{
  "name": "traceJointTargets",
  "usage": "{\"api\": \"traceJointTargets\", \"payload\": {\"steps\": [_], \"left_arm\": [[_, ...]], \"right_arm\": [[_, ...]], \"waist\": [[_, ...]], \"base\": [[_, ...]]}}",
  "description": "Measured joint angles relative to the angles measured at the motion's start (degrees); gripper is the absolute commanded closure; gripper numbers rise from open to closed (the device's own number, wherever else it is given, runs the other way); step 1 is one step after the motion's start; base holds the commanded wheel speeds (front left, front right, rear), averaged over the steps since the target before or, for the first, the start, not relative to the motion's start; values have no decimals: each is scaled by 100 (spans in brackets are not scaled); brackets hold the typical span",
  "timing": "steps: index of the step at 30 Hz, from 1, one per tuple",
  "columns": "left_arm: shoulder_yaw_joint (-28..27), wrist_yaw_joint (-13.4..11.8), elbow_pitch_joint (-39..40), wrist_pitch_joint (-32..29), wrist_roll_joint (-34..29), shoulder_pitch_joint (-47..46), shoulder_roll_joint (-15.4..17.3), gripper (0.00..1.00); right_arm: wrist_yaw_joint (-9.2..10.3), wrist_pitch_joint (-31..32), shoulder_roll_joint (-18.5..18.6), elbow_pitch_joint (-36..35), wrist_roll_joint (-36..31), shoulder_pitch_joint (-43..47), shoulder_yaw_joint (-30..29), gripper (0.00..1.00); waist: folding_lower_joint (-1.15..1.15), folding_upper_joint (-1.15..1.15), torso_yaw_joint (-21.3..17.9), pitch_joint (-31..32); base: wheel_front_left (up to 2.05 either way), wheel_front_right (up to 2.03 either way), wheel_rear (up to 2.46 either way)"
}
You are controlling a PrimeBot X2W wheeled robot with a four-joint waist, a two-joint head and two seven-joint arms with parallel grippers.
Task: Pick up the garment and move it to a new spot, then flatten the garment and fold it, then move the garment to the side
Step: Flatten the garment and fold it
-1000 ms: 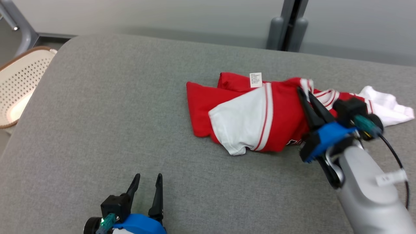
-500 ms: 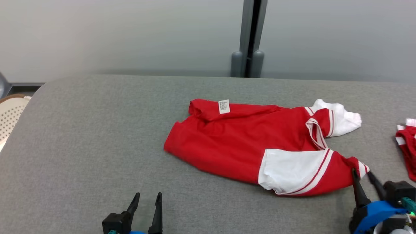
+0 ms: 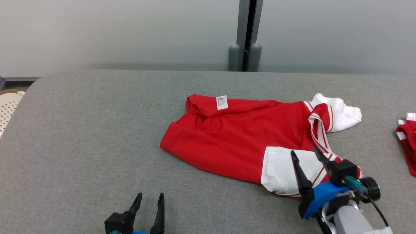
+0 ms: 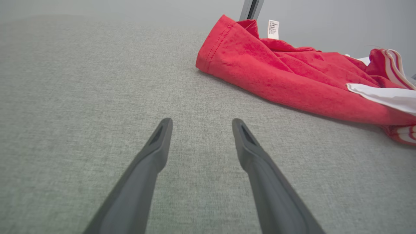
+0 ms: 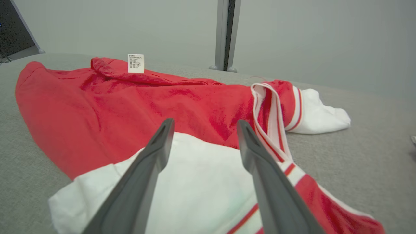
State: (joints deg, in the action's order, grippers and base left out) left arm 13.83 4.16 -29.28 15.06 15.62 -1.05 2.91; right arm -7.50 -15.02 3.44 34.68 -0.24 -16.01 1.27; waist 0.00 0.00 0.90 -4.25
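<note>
The grey fabric-covered counter (image 3: 81, 136) carries the crumpled red-and-white jersey garment (image 3: 234, 139) right of centre, laid down but unsmoothed, so I judge flattening to be the step in hand. The right gripper (image 3: 304, 150) hovers over its white sleeve panel, fingers spread and empty. The left gripper (image 3: 150, 195) sits apart, fingers likewise released. Next, each should pinch an edge and pull outward. The head view takes in a second red cloth (image 3: 406, 139) at far right, while the right wrist view brings the small white label (image 5: 136, 63) close.
</note>
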Motion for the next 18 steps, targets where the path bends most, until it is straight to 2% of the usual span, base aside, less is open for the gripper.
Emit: {"api": "traceJointTargets", "payload": {"steps": [3, 7, 13, 14, 15, 18], "left_arm": [[7, 29, 0, 0, -9, -59, 0, 0], [58, 52, -19, 0, -14, -221, -1, 0], [111, 88, -43, 0, -12, -356, 1, 0], [108, 88, -43, 0, -8, -376, 0, 0], [101, 88, -44, 0, -8, -376, 1, 0], [56, 88, -44, 0, -8, -376, 1, 0]], "right_arm": [[0, 16, -27, 672, 97, -513, 393, 0], [0, 198, -47, 1415, -78, -1134, 598, 0], [0, 293, -56, 2018, -444, -1457, 527, 0], [0, 277, -56, 2141, -532, -1458, 449, 2], [0, 236, -57, 2185, -554, -1458, 415, 13], [0, 138, -63, 2326, -571, -1457, 380, 58]], "waist": [[0, 0, 58, -148], [1, 0, 203, -363], [1, 0, 408, -566], [1, 0, 446, -601], [1, 0, 456, -612], [1, 0, 434, -628]], "base": [[0, 0, 0], [0, 0, 0], [0, 0, 0], [0, 0, 0], [0, 0, 0], [0, 0, 0]]}}
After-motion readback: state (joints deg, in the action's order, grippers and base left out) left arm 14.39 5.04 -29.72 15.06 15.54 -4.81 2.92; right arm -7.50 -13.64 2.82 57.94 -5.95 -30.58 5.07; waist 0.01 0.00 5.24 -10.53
